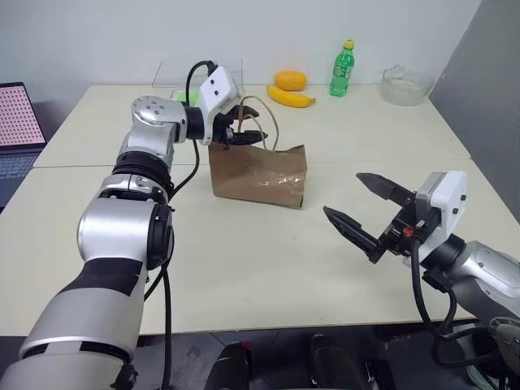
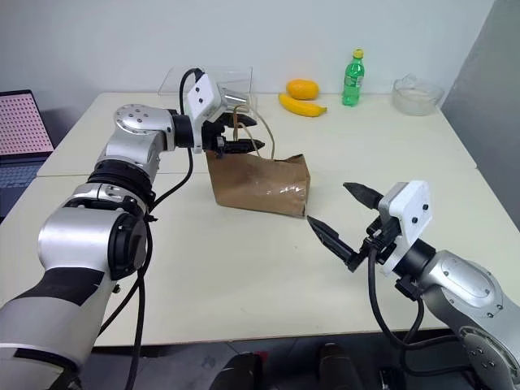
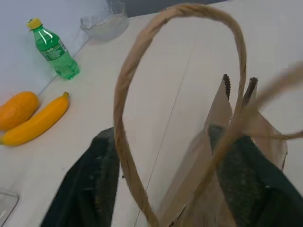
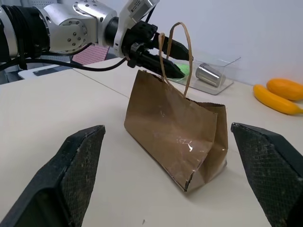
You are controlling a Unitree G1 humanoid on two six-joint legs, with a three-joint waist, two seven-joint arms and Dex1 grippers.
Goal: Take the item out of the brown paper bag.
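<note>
Pale bench [image 1: 244,268] carries the brown paper bag [image 1: 258,176] upright near its middle, mouth up. Stretched forward, the left arm holds its left pincer [image 1: 248,126] at the bag's top edge, fingers parted around a tan cord handle [image 3: 124,123]. Nearer, the right arm is bent, its right pincer [image 1: 357,203] spread wide and empty, aimed at the bag. Whether the item lies inside cannot be told.

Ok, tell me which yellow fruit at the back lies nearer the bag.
The banana, long and curved; the rounder orange-yellow fruit sits behind it, farther from the paper bag.
</note>
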